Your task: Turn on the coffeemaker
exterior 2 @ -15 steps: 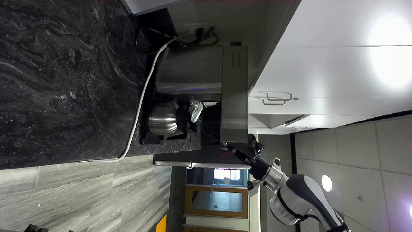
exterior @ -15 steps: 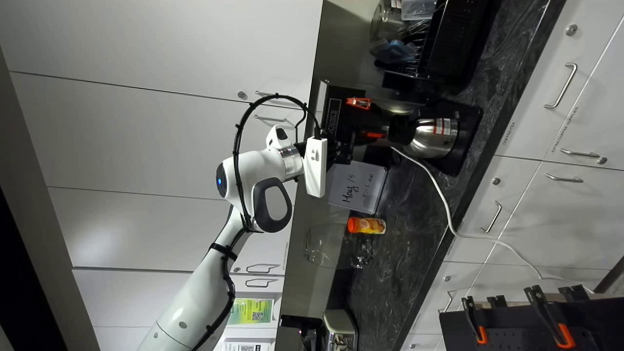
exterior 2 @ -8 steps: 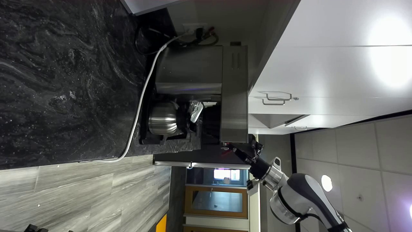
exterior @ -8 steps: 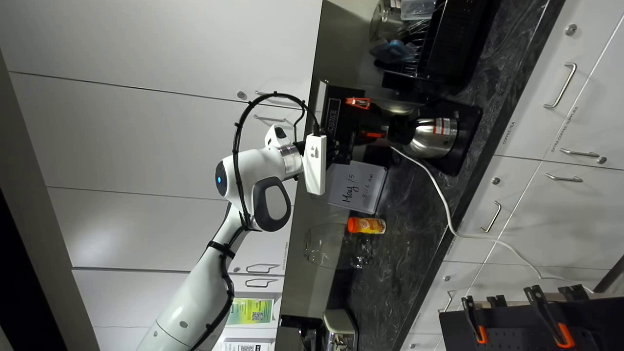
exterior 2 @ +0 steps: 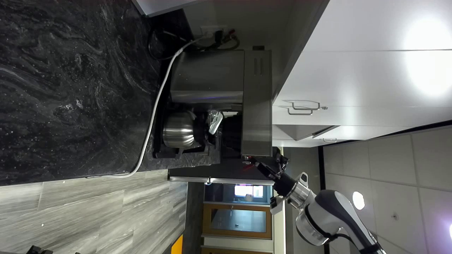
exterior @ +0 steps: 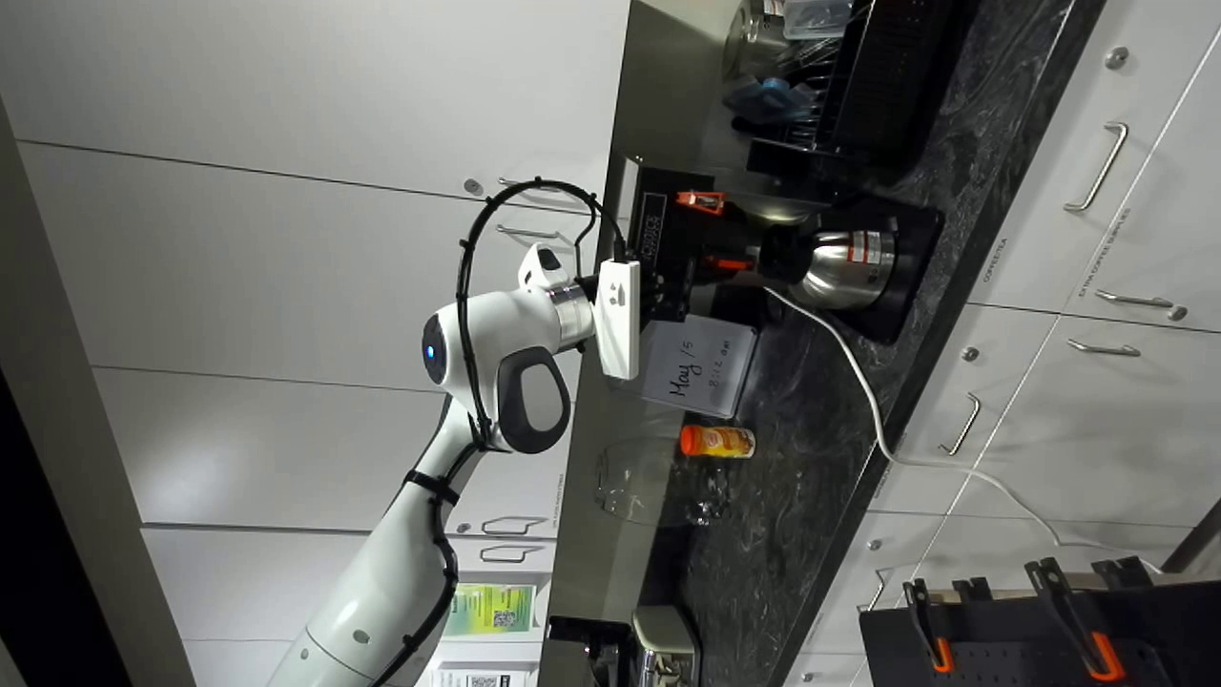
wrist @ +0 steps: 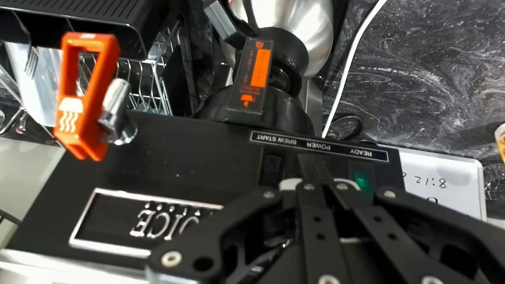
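On dark counter, coffeemaker between dish rack and handwritten white sign; silvery carafe on its base; gripper over its upper panel, narrow, tips together beside POWER label; contact with panel, cannot tell; green lamp lit beside READY label; orange tap handle on coffeemaker's dish-rack side.

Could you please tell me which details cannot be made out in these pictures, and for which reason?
Wrist view: the gripper covers the area by the POWER label on the coffeemaker; any switch's position there cannot be told.
Wrist view: one end of the nameplate lies behind the gripper.
Wrist view: the bottle is cut off by the right edge.
In an exterior view, the print on the carafe sticker is too small.
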{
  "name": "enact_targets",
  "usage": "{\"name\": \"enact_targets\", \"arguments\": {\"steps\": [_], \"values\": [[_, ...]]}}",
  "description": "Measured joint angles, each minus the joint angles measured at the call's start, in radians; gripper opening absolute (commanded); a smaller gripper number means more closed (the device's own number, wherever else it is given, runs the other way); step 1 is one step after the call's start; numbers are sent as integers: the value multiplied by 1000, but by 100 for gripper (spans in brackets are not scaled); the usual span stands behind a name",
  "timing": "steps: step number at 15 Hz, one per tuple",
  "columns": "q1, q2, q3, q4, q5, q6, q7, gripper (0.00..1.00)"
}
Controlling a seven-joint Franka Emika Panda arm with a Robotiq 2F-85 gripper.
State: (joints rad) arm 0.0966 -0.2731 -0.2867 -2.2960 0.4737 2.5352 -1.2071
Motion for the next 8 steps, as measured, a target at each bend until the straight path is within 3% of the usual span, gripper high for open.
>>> {"name": "enact_targets", "arguments": {"steps": [8], "values": [[-44, -111, 61, -24, -137, -104, 164, 0]]}}
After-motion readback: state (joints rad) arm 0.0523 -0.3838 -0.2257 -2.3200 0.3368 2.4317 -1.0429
